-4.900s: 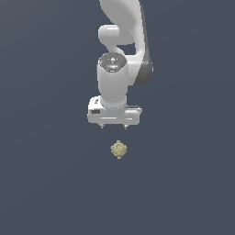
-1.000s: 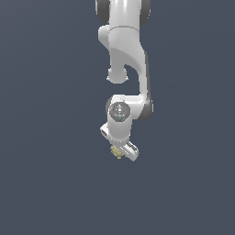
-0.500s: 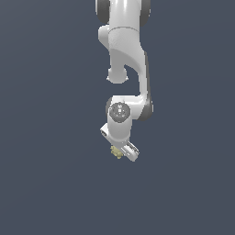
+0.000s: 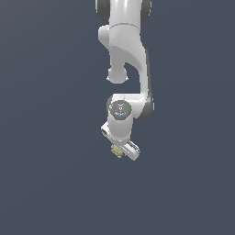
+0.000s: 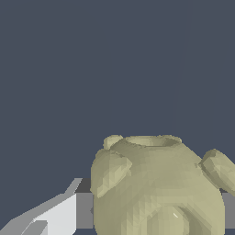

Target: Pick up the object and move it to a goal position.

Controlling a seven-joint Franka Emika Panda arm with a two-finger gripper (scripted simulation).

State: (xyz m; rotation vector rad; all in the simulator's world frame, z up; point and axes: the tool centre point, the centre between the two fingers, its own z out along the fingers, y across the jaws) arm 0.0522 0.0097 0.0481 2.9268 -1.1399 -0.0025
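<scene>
The object (image 4: 117, 150) is a tiny pale yellowish-tan knobbly lump that peeks out from under the white hand in the exterior view. My gripper (image 4: 120, 149) sits tilted right over it. In the wrist view the object (image 5: 156, 183) fills the space between the fingers. It shows a round rim and small knobs on its sides. One finger (image 5: 57, 212) presses against one side and the other finger (image 5: 228, 210) shows at the opposite edge. My gripper (image 5: 151, 213) is shut on the object.
A plain dark blue-grey surface (image 4: 50, 183) lies all around. The white arm (image 4: 126, 50) reaches down from the top of the exterior view.
Since 4.9 s ago the hand has come down, turned and closed around the object. Over the last second the arm and the object have barely moved.
</scene>
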